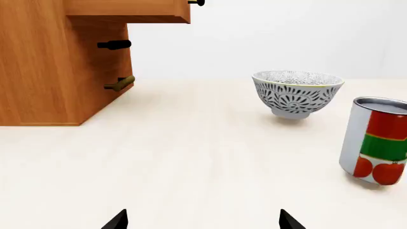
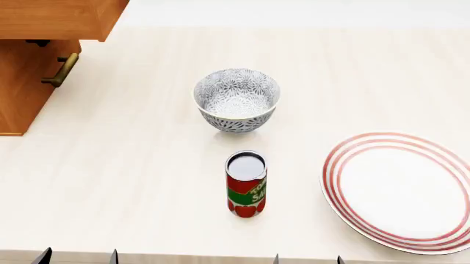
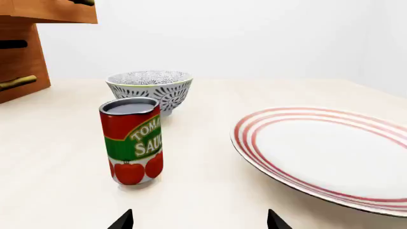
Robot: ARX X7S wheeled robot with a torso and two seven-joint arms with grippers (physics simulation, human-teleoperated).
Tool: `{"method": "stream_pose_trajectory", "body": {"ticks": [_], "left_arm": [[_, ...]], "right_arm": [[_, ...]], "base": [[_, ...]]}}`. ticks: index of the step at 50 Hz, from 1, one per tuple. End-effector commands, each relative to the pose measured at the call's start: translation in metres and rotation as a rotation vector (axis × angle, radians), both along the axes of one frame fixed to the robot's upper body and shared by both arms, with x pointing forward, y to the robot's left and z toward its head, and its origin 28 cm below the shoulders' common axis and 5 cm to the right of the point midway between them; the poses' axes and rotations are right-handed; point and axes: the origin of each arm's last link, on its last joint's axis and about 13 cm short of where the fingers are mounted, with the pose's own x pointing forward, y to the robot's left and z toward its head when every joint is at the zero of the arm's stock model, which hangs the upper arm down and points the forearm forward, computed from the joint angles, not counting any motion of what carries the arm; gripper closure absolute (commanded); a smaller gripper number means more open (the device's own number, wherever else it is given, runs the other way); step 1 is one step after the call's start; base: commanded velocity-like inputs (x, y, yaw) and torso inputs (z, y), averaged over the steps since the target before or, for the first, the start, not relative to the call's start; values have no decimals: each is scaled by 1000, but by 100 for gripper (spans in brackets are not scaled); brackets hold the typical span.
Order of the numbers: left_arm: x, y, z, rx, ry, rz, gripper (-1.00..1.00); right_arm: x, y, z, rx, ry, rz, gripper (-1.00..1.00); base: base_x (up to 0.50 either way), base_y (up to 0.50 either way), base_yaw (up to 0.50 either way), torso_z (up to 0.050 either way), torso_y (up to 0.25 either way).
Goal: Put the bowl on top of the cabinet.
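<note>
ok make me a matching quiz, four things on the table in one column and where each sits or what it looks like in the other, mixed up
Things:
1. bowl
2. can
3. plate
4. cabinet

Descriptions:
A. red and green label with tomatoes
B. wood grain, brass handle, far left in the head view
C. grey-blue floral pattern, standing on the table beyond the can
D. wide, flat, white with red rings, at the right

Pairs: 1-C, 2-A, 3-D, 4-B
</note>
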Motion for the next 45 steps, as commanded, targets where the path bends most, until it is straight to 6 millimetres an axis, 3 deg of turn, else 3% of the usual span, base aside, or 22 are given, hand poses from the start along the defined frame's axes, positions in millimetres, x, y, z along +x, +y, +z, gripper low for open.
{"method": "stream_pose_trajectory", "body": {"ticks": [1,18,23,26,27,45], "left_arm": [[0,0,0,0,0,-1,-100],[0,0,1,-6,-15,8,-100],[1,-1,-2,93,29,16,-100],[0,1,2,-52,-4,-15,-100],[0,0,2,10,-6,-2,-100],[0,0,0,7,-11,-12,-100]], "right_arm": [[0,0,0,5,4,-5,-100],[1,1,0,-2,16,13,-100],[1,1,-1,0,16,12,-100],[1,1,-1,-2,16,13,-100],[1,1,0,0,15,11,-100],[1,2,-1,-31,20,18,-100]], "base": [[0,0,0,0,0],[0,0,0,0,0],[0,0,0,0,0],[0,0,0,0,0],[0,0,0,0,0],[0,5,0,0,0]]}}
